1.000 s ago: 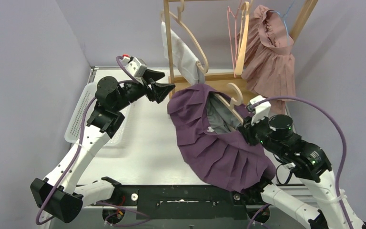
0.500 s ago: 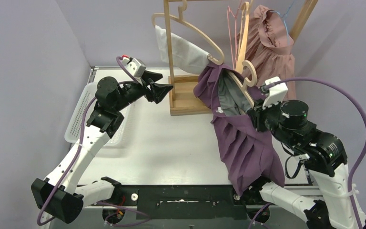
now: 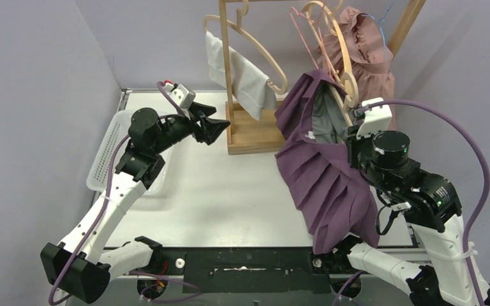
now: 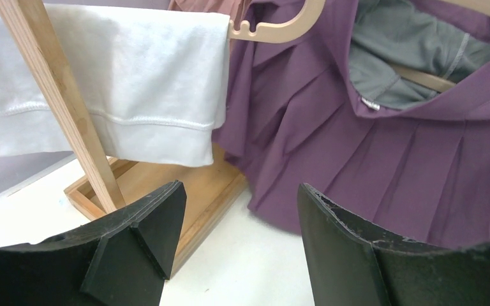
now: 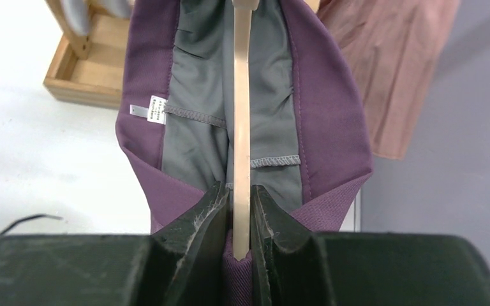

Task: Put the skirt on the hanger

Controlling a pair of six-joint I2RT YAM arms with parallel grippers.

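The purple pleated skirt [image 3: 322,178] hangs off a wooden hanger [image 3: 343,95] at the right, its grey lining showing at the waist. My right gripper [image 5: 241,197] is shut on the hanger's bar [image 5: 242,115], with skirt [image 5: 328,108] fabric on both sides of the fingers. In the top view the hanger's hook is up in front of the dusty-pink garment. My left gripper [image 3: 220,124] stands open over the table, left of the rack base, with nothing in it. In the left wrist view the left gripper [image 4: 239,204] faces the skirt [image 4: 383,166] and touches neither it nor the rack.
A wooden rack [image 3: 255,131] stands at the back, its post [image 3: 224,57] rising in front. On it hang a white cloth [image 3: 239,73] on a wooden hanger, a pink wire hanger [image 3: 303,32] and a dusty-pink pleated garment [image 3: 370,57]. A white basket [image 3: 111,153] lies at the left.
My right arm has lifted the hanger with the skirt off the table and carried it back and to the right, up by the rack. The left gripper stayed open, shifting slightly.
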